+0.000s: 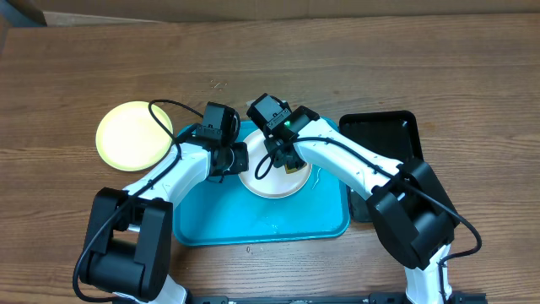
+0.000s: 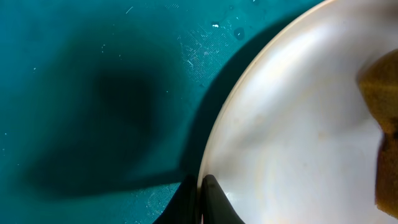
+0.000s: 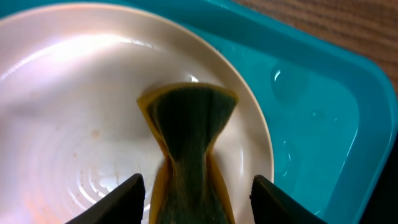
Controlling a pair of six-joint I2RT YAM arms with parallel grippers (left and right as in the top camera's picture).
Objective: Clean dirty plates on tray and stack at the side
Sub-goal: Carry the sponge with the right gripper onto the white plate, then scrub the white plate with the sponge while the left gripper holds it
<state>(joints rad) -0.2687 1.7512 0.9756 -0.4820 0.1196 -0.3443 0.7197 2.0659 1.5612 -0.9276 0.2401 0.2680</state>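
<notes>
Right fingers [image 3: 124,200]: parted about halfway, one to each side of the sponge [image 3: 189,143], no contact seen, nothing held (sponge pinched at the waist, standing on the plate unaided). Left fingers [image 2: 214,205]: closed tight on the rim of the white plate [image 1: 274,181] at its left side, apparently steadying it. Plate located inside the turquoise tray [image 1: 211,219], toward its upper middle; wet rings noted on the plate face, droplets on the tray floor. Pale yellow plate [image 1: 133,135] lying on the table [image 1: 337,59] left of the tray, apart from it. Step in hand, by judgement: wiping of the white plate, sponge lying free on it. Required next: either a fresh grip on the sponge to finish scrubbing, or its removal, then a lift of the plate across to the yellow one without dragging the rim.
</notes>
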